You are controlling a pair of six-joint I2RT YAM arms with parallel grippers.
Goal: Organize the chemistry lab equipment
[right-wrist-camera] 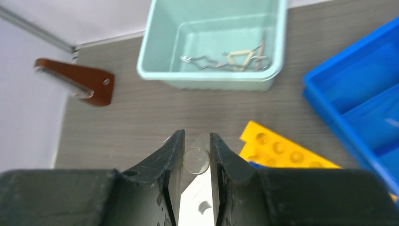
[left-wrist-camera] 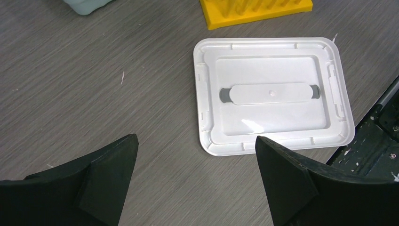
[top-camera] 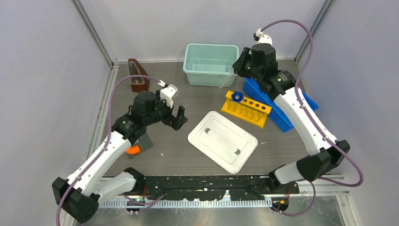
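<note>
At one o'clock over the counter, right pincer clamps a test tube for stowing; left pincer gapes wide. Next, probably: release above the teal bin.

The table has a dark grey top with wood grain. Pale lilac walls close it on three sides. A slim aluminium post stands in each back corner. A metal rail runs left of the left gripper. The light is soft and even.

white lid lies flat on grey table, brown stand behind.
</note>
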